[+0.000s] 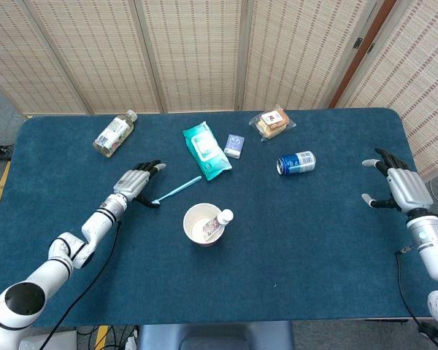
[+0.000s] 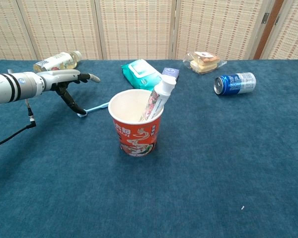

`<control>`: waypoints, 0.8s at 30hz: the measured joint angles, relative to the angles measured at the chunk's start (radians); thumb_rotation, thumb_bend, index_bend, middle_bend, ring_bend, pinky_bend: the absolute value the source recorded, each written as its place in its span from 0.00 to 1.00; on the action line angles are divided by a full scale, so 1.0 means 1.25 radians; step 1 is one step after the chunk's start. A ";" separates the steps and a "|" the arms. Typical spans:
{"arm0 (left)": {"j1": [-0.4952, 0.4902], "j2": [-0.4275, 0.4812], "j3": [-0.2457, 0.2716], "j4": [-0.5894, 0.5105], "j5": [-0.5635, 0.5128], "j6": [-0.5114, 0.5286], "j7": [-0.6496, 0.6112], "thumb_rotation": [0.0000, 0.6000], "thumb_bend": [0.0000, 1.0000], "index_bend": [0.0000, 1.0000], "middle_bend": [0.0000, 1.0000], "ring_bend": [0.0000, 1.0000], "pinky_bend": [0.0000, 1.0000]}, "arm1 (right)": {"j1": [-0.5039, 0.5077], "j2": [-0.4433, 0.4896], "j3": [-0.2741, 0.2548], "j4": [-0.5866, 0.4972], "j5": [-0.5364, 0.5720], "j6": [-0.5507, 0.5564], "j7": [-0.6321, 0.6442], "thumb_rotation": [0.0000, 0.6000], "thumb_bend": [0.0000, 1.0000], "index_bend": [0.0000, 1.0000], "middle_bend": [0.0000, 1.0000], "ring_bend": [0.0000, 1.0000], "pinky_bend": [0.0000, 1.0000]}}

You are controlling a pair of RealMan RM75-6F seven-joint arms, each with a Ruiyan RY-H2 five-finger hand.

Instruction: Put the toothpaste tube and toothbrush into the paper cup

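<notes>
One paper cup (image 2: 137, 128), one toothpaste tube (image 2: 157, 99), one toothbrush (image 1: 177, 190); both robot hands (image 1: 135, 182) (image 1: 399, 187) spread, empty.

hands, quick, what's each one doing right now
Left hand: open, thumb touching the toothbrush end.
Right hand: open, holding nothing.

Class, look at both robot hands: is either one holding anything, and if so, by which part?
Nothing is clearly held. The left hand has a fingertip at one end of the toothbrush, which lies on the table. The right hand is empty.
</notes>
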 measured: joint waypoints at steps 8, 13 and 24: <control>0.002 0.010 0.000 -0.026 -0.002 0.001 0.004 1.00 0.06 0.03 0.00 0.00 0.00 | 0.000 -0.001 0.000 0.000 -0.002 0.000 0.004 1.00 0.18 0.25 0.03 0.00 0.11; 0.001 0.013 -0.002 -0.034 -0.003 0.003 0.014 1.00 0.06 0.03 0.00 0.00 0.00 | -0.002 -0.001 -0.001 0.000 -0.002 0.000 0.006 1.00 0.18 0.25 0.03 0.00 0.11; -0.005 -0.007 -0.009 0.006 -0.015 -0.025 0.020 1.00 0.06 0.03 0.00 0.00 0.00 | -0.005 0.000 -0.002 -0.001 0.001 0.000 0.007 1.00 0.18 0.25 0.03 0.00 0.11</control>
